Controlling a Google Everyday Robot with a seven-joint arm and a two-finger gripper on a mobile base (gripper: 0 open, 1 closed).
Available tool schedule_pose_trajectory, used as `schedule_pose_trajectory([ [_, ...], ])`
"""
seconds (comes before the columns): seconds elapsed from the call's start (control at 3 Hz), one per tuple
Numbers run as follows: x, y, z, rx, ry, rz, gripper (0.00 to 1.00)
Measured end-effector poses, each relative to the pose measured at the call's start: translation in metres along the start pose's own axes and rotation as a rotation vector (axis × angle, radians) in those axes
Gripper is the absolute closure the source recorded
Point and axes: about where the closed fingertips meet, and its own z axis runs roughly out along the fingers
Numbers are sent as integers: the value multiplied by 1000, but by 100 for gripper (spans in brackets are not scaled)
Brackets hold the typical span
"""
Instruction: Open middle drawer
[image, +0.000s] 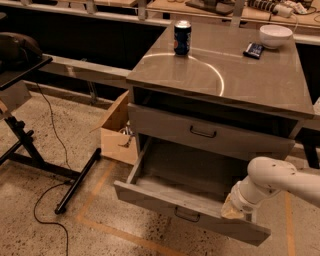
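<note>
The middle drawer (160, 199) of the grey metal cabinet (225, 75) stands pulled far out. Its inside looks bare, and a small dark loop handle (186, 215) sits at the centre of its front. My gripper (238, 209), at the end of a white arm coming in from the right, reaches down at the drawer's front right corner, just behind the front panel. Above it, another grey drawer front (160, 124) with a loop handle (202, 132) is closed. Any drawer below the open one is hidden.
On the cabinet top stand a blue soda can (182, 37), a white bowl (275, 35) and a small dark packet (254, 50). An open cardboard box (114, 135) sits on the floor left of the cabinet. A black stand (30, 147) and a cable (47, 220) lie further left.
</note>
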Motion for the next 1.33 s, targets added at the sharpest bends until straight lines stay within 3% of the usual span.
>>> schedule_pose_trajectory([
  [0.67,-36,-24,-4,72,-36,-60,100],
  [1.33,-53,-59,23,123,-37,-79,100],
])
